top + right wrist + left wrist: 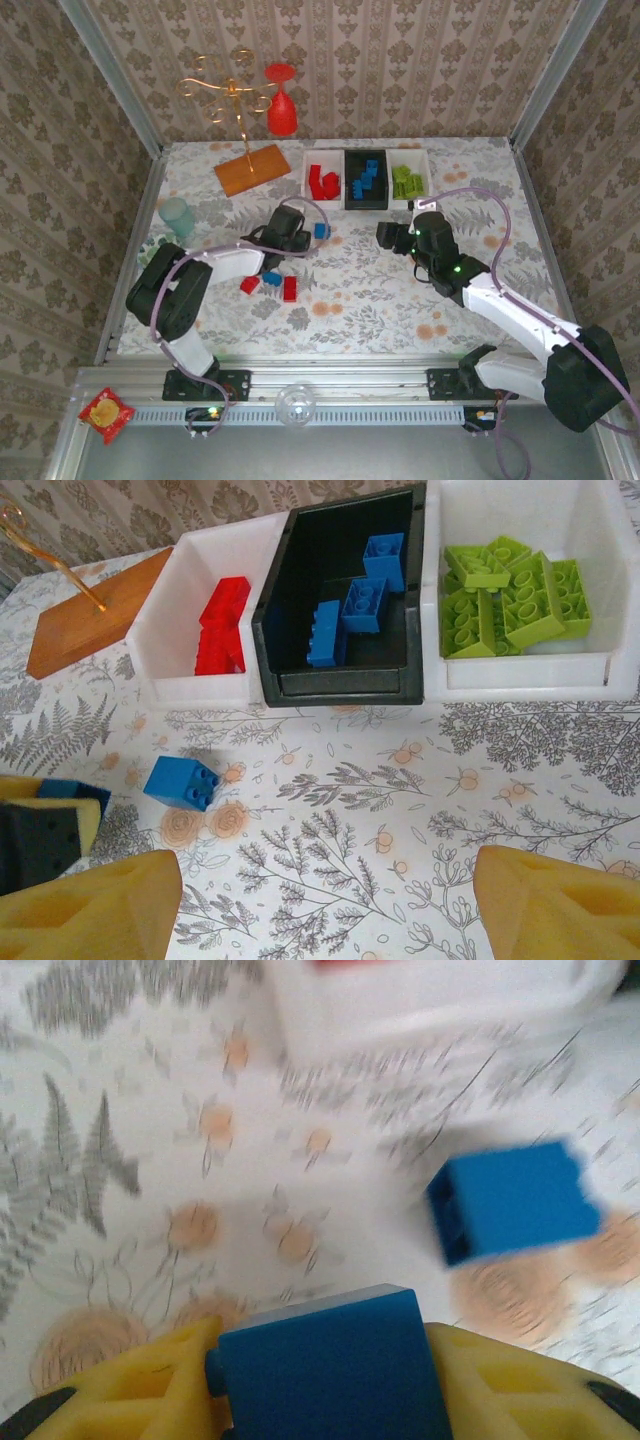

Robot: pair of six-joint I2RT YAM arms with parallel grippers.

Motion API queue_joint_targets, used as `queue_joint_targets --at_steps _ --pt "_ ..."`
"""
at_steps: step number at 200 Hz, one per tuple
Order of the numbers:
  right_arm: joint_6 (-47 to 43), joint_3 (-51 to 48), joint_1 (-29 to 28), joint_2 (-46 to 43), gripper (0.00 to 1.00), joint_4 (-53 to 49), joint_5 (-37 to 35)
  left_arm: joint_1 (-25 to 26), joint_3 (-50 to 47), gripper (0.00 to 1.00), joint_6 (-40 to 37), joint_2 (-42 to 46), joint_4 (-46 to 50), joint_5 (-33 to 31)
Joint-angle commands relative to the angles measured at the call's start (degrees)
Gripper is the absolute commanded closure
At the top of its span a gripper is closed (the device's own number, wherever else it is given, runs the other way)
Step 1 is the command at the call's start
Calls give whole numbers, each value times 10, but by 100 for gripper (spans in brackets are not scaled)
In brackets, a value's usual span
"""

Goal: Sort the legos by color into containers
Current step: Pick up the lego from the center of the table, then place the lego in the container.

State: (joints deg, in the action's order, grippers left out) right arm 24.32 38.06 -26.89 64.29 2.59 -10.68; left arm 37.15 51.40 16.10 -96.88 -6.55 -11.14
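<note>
My left gripper (325, 1365) is shut on a blue lego (330, 1370) pinched between its yellow fingers, low over the table (380, 300) left of centre. A second blue lego (515, 1200) (180, 782) (320, 230) lies loose just beyond it. Behind stand three containers in a row: a white tray (305, 178) with red legos, a black tray (270, 610) with blue legos, and a white tray (620, 590) with lime green legos. My right gripper (325, 900) (388, 236) hangs open above bare tablecloth in front of the trays. Two red legos (290, 288) and a blue one (272, 278) lie near the left arm.
An orange wooden board (252, 168) with a gold wire stand (232, 90) sits at the back left, with a red wine glass (282, 110) hanging on the stand. A pale green cup (177, 215) stands by the left wall. Walls close in the table on three sides.
</note>
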Motion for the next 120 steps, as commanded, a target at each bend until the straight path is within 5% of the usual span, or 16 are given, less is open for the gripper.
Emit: queue_joint_targets --at_steps 1,120 --pt "13 -6 0 -13 21 -21 -38 22 79 55 -12 -13 -26 20" --pt "26 -41 3 -59 16 -52 -75 26 573 53 -79 -347 99 76"
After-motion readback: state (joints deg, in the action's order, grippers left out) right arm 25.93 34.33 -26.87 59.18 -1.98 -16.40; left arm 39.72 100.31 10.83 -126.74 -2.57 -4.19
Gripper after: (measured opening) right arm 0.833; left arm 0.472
